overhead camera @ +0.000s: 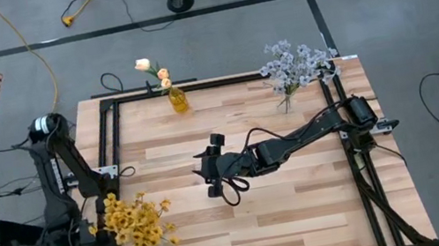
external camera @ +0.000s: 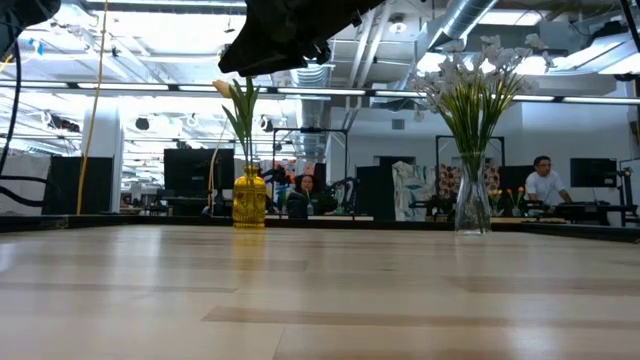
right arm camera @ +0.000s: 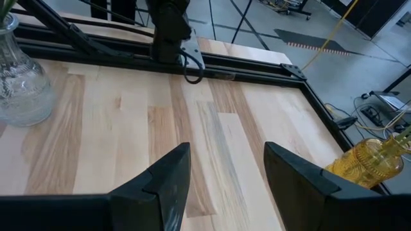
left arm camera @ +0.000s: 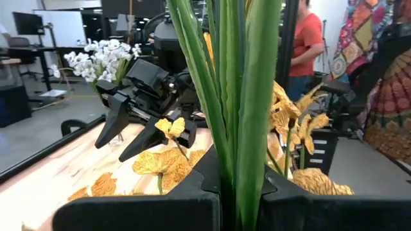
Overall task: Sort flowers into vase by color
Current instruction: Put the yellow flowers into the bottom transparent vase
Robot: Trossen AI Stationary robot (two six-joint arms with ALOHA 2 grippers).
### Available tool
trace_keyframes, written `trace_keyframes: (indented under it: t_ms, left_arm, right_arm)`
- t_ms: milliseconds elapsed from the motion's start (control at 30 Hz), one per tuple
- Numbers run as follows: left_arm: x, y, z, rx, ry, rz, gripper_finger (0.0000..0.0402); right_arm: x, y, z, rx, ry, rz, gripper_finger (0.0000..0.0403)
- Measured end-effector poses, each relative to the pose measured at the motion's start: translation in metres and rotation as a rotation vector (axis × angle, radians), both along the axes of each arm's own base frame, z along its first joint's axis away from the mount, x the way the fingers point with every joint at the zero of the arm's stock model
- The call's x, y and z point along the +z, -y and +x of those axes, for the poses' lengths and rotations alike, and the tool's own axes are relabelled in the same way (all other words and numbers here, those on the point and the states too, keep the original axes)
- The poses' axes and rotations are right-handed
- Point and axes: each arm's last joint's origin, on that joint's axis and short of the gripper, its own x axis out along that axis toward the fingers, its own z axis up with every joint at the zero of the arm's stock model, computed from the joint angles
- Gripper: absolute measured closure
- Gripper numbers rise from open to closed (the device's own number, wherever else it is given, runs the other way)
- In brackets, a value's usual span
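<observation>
1. Pale planked wooden counter [overhead camera: 288, 210] stood framed by black rails on grey floor.
2. Yellow-blossomed green-stemmed flowers [overhead camera: 135, 223] lay at the counter's left edge, stems clamped in the left end effector [overhead camera: 103, 241].
3. Right end effector [overhead camera: 209, 171] hovered mid-counter, half open, empty.

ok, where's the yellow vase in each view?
High: yellow vase at the table's far edge, left of centre, holding peach buds.
Low: left of centre, at the far edge.
Left wrist: not in it.
Right wrist: at the right edge, partly cut off.
Shared landmark: the clear vase, which shows in high, low and right wrist.
</observation>
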Motion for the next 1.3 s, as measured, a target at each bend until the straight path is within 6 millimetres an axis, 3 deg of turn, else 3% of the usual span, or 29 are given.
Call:
trace_keyframes:
  t_ms: [300, 567, 1300]
  left_arm:
    - [0.0, -0.002, 0.013, 0.064, -0.006, 0.033, 0.0401]
    - [-0.005, -0.003, 0.014, 0.067, -0.006, 0.032, 0.0401]
    - [-0.05, 0.025, 0.02, 0.069, -0.026, 0.153, 0.0401]
  right_arm:
    - [0.0, 0.0, 0.0, 0.0, -0.001, -0.001, 0.0179]
    - [0.0, 0.0, 0.0, 0.0, -0.001, -0.001, 0.0179]
    - [0.0, 0.0, 0.0, 0.0, -0.001, -0.001, 0.0179]
